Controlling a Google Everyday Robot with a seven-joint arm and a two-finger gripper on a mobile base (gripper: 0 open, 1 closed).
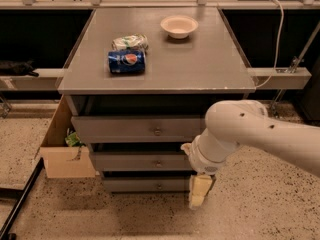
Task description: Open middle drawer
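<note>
The grey cabinet top (200,59) carries three things. A white bowl (179,26) sits at 1 o'clock from its centre. A blue soda can (126,62) lies on its side at 8 o'clock, and a crumpled pale packet (130,42) touches the can at the can's 12 o'clock. On the speckled floor (125,214), an open cardboard box (65,156) stands against the cabinet at 9 o'clock. The gripper (198,191) hangs low at 5 o'clock.
</note>
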